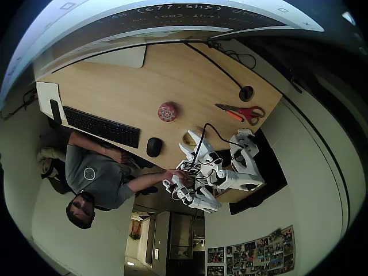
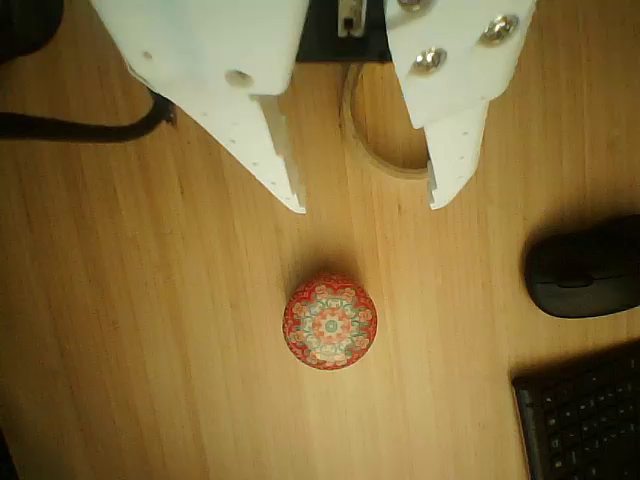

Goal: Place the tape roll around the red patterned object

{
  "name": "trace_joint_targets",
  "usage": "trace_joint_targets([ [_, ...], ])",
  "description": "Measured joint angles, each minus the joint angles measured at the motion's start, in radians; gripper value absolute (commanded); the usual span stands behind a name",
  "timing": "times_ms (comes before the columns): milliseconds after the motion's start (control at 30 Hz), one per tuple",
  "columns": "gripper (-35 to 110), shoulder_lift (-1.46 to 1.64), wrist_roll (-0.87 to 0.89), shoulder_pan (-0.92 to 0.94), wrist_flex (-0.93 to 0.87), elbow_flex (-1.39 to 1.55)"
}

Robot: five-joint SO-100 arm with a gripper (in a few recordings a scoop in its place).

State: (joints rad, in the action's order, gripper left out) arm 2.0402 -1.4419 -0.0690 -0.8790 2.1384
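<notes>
Tape roll [image 2: 385, 135] partly hidden in the wrist view: top cut by the gripper [image 2: 367, 205] body, right side covered by the right-hand finger. In the overhead view, roll [image 1: 189, 139] half covered by the white arm [image 1: 221, 169] at 4 o'clock. Keyboard [image 2: 585, 420] cropped at the wrist view's 4 o'clock corner; mouse [image 2: 585, 268] clipped at 3 o'clock. Black cable [image 2: 70, 125] runs off at 9 o'clock.

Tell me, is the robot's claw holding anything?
No, nothing. The gripper is open above the desk, and the tape roll lies flat behind its fingers, apart from the red patterned object.
</notes>
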Motion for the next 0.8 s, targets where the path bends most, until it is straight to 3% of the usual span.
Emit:
trace_joint_targets([
  [100,28,0.052,-0.055,0.035,0.067,0.066],
  [200,28,0.212,-0.078,0.075,0.342,0.304],
  [300,28,0.241,-0.094,0.081,0.462,0.382],
  [633,27,0.262,-0.104,0.086,0.499,0.396],
  [800,28,0.270,-0.097,0.055,0.402,0.383],
])
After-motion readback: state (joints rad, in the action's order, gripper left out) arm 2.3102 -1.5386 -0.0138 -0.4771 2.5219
